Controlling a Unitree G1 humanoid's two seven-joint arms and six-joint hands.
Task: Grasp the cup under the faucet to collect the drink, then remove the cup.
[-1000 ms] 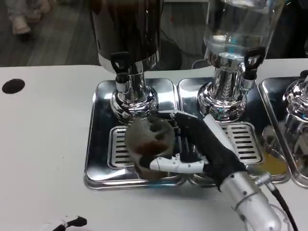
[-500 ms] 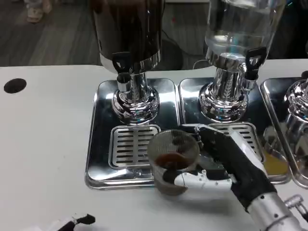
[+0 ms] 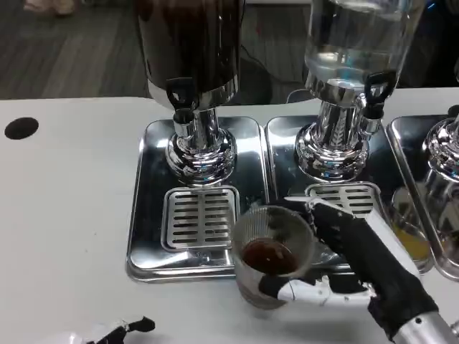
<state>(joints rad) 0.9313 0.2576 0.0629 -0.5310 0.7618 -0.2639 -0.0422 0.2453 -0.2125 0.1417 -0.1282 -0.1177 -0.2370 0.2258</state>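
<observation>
A clear plastic cup (image 3: 271,252) with dark drink in its bottom is held upright by my right hand (image 3: 351,265), whose fingers wrap its right side and front. The cup hangs over the front rim of the left drip tray (image 3: 147,215), to the right and in front of the dark dispenser's faucet (image 3: 181,100). Fingertips of my left hand (image 3: 118,332) show at the bottom edge, spread and holding nothing.
The dark drink dispenser (image 3: 190,50) stands at the back left, a clear-liquid dispenser (image 3: 355,50) beside it on a second tray (image 3: 287,143). A third dispenser (image 3: 445,158) is at the right edge. A black hole (image 3: 19,127) marks the table's left.
My right hand has carried the cup from over the left tray's grate toward me and to the right, off the faucet area. The left fingertips have shifted slightly right.
</observation>
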